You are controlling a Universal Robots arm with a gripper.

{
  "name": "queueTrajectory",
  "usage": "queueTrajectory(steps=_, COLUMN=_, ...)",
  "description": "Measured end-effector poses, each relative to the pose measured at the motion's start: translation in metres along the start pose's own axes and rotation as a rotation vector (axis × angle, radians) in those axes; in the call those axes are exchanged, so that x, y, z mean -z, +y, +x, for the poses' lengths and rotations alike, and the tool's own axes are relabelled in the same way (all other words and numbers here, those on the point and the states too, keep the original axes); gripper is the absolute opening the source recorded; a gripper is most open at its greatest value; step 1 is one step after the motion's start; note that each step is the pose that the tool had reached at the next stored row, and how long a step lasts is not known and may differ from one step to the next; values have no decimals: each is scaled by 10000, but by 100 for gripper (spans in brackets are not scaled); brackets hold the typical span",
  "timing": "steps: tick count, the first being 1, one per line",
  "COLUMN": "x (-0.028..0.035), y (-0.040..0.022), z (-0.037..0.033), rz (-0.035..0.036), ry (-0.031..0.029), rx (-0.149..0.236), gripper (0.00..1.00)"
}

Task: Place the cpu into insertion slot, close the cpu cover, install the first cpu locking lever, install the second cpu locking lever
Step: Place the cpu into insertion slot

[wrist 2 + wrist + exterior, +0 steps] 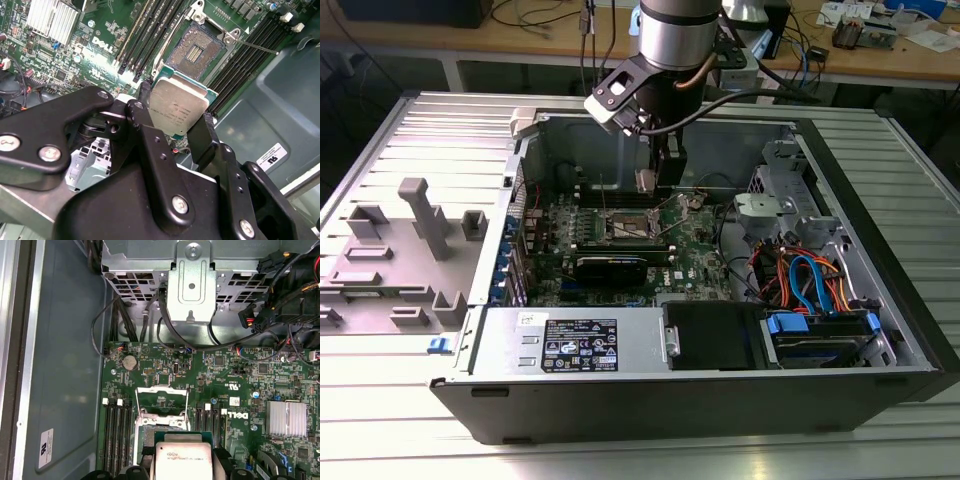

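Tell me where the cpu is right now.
In the second wrist view the cpu is held by the gripper over the green motherboard, just short of the open insertion slot flanked by RAM slots.

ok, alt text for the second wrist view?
The gripper clamps the cpu by two opposite edges, silver top toward the camera, not yet in the empty insertion slot beyond it. Long black RAM slots flank the socket on the green motherboard.
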State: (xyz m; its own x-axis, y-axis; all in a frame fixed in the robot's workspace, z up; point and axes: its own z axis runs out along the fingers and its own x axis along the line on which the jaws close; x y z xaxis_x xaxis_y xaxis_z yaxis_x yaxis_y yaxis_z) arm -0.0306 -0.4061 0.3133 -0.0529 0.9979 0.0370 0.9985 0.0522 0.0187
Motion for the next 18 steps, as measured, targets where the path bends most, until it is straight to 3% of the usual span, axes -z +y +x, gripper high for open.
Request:
queueTrajectory(steps=5, x=-4, y=0, z=0, rz=-11, ry=2, rx=1, gripper=54)
queueTrajectory(steps=10, x=-95, y=-44, z=-1, rz=-45, ry=4, rx=5, gripper=54)
queueTrajectory(steps=12, x=-148, y=-60, z=-2, rz=-87, ry=2, rx=6, gripper=54)
queueTrajectory(steps=15, x=-168, y=-82, z=3, rz=-156, ry=-3, rx=-20, gripper=54)
queueTrajectory(steps=18, x=-180, y=-107, z=7, rz=-180, ry=-5, rx=-64, gripper=54)
